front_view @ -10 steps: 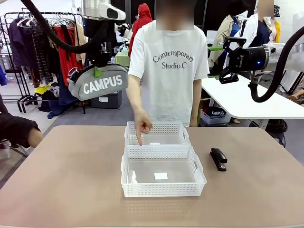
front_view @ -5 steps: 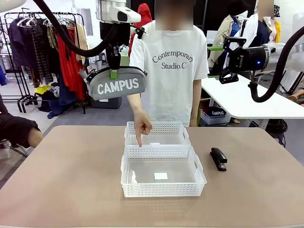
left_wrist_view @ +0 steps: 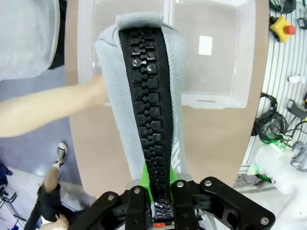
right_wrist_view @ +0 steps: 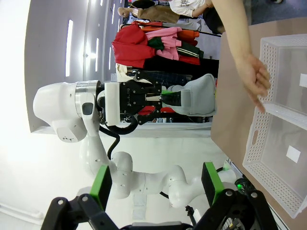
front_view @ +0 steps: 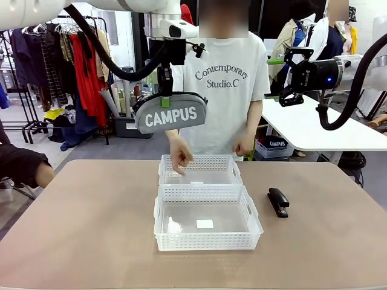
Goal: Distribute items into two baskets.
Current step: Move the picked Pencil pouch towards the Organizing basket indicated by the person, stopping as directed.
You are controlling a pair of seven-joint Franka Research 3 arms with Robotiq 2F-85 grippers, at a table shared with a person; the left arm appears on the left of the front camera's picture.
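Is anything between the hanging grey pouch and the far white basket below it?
Yes: the person's hand hangs over the left end of the far white lattice plastic basket, under the grey fabric CAMPUS zip pouch held by the left gripper.

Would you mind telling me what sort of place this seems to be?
Probably a robotics lab or test workshop: a clothes rack of hanging garments stands beyond the brown table, and a yellow emergency-stop button and loose cables sit past the table's edge.
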